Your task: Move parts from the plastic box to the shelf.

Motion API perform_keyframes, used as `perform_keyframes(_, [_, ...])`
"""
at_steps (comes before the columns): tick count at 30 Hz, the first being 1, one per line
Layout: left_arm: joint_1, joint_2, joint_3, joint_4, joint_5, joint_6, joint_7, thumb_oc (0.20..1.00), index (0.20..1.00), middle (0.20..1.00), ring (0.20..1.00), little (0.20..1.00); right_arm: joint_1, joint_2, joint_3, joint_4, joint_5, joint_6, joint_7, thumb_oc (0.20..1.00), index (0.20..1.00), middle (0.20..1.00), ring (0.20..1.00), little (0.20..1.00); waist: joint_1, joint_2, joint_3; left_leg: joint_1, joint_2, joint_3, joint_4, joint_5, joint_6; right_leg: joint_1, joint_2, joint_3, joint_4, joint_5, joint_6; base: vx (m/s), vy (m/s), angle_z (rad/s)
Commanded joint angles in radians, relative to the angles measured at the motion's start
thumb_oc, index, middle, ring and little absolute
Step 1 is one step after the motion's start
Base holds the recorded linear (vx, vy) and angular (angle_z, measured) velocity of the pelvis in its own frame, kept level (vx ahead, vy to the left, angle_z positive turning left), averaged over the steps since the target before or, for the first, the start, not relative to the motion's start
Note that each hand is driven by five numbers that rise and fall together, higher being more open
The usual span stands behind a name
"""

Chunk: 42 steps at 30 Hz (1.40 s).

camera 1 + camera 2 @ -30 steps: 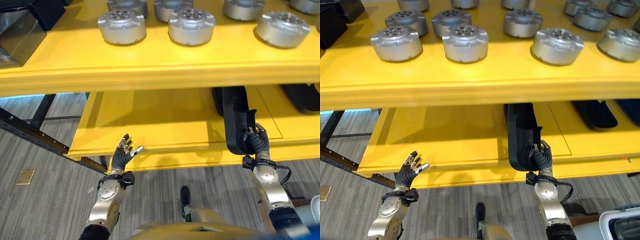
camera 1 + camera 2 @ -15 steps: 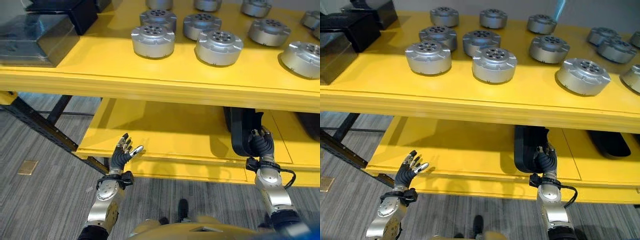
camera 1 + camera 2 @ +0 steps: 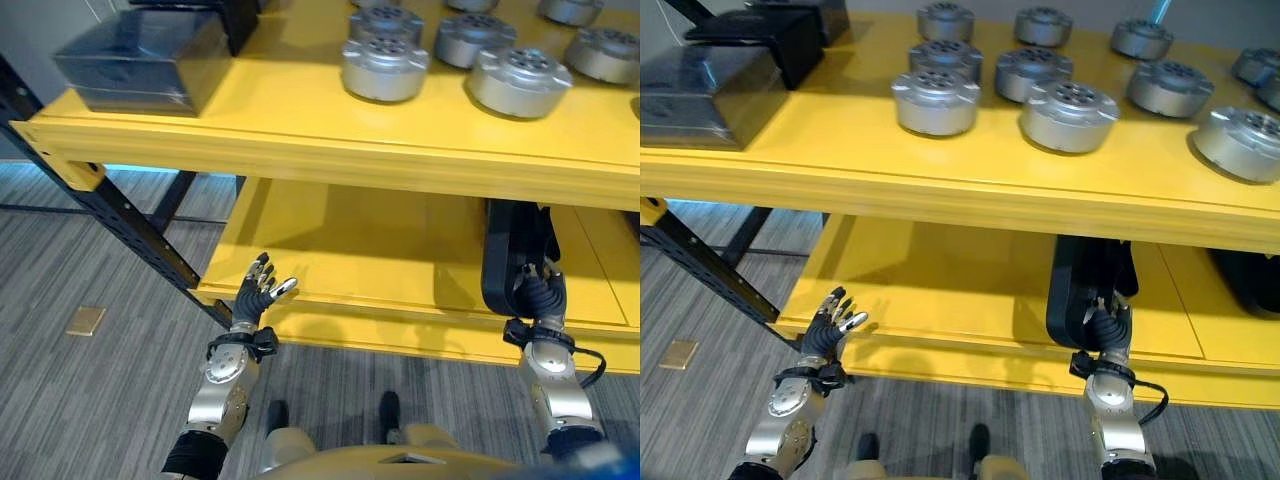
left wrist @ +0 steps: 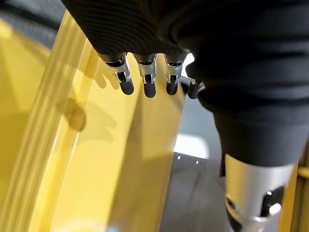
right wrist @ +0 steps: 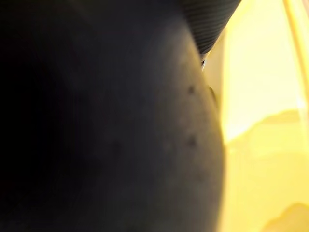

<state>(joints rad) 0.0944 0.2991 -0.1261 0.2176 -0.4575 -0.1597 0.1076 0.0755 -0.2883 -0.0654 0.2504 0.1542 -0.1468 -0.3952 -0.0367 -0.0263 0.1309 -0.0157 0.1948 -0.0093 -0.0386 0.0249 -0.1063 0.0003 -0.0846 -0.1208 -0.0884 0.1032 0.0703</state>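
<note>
Right eye view: at least ten silver parts (image 3: 934, 100) (shelved).

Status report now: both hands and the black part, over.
Left hand open, empty, at lower shelf edge. Right hand holding black part above lower shelf. Nothing in the way.

no readable text, labels, numbers or signs anywhere

Lower shelf (image 3: 350, 240) lies bare leftward; a black part (image 3: 515, 250) blocks its right.
</note>
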Motion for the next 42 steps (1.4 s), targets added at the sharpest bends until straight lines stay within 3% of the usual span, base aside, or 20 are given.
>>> perform_keyframes(1, [0.020, 0.046, 0.030, -0.049, 0.036, -0.046, -0.005, 1.000, 1.000, 1.000, 1.000, 1.000, -0.063, -0.021, -0.009, -0.048, 0.012, -0.070, 0.001, 0.200, 0.200, 0.200, 0.200, 0.200, 0.033, -0.025, -0.053, 0.001, -0.046, 0.073, 0.029, 0.020, 0.041, 0.043, -0.037, 0.036, 0.106, -0.101, 0.064, 0.06, 0.141, 0.11])
perform_keyframes(5, [0.006, 0.054, 0.032, -0.053, 0.034, -0.049, 0.010, 1.000, 1.000, 1.000, 1.000, 1.000, -0.086, -0.018, 0.010, -0.056, 0.008, -0.058, 0.011, 0.200, 0.200, 0.200, 0.200, 0.200, 0.046, -0.032, -0.055, -0.020, -0.094, 0.084, 0.060, -0.017, 0.073, 0.033, -0.080, 0.042, 0.117, -0.092, 0.088, 0.08, 0.185, -0.02])
perform_keyframes(19, [-0.056, 0.074, -0.031, -0.066, 0.032, -0.037, 0.012, 1.000, 1.000, 1.000, 1.000, 1.000, -0.322, -0.037, 0.115, 0.034, -0.009, -0.025, -0.005, 0.200, 0.200, 0.200, 0.200, 0.200, 0.082, -0.047, -0.057, -0.050, -0.148, 0.092, 0.074, -0.051, 0.104, 0.025, -0.129, 0.024, 0.112, -0.034, 0.124, 0.05, 0.061, -0.01])
perform_keyframes(24, [-0.130, 0.087, -0.098, -0.074, 0.010, -0.044, 0.022, 1.000, 1.000, 1.000, 1.000, 1.000, -0.487, -0.036, 0.165, 0.118, 0.018, -0.022, -0.047, 0.200, 0.200, 0.200, 0.200, 0.200, 0.099, -0.047, 0.008, -0.152, -0.141, 0.078, 0.163, -0.066, 0.098, -0.033, -0.125, 0.001, 0.141, -0.052, 0.114, -0.12, -0.035, 0.11])
perform_keyframes(28, [-0.228, 0.094, -0.166, -0.091, -0.014, -0.057, 0.047, 1.000, 1.000, 1.000, 1.000, 1.000, -0.673, -0.051, 0.190, 0.191, 0.021, -0.023, -0.105, 0.200, 0.200, 0.200, 0.200, 0.200, 0.106, -0.025, 0.125, -0.325, -0.130, 0.052, 0.308, -0.083, 0.087, -0.185, -0.122, -0.015, 0.257, -0.088, 0.088, -0.26, -0.038, 0.27])
perform_keyframes(42, [-0.299, 0.094, -0.223, -0.122, -0.027, -0.058, 0.055, 1.000, 1.000, 1.000, 1.000, 1.000, -0.921, -0.155, 0.212, 0.342, -0.021, 0.003, -0.165, 0.200, 0.200, 0.200, 0.200, 0.200, 0.104, 0.021, 0.205, -0.621, -0.110, 0.023, 0.562, -0.141, 0.084, -0.512, -0.111, -0.011, 0.533, -0.163, 0.050, -0.11, -0.005, 0.01])
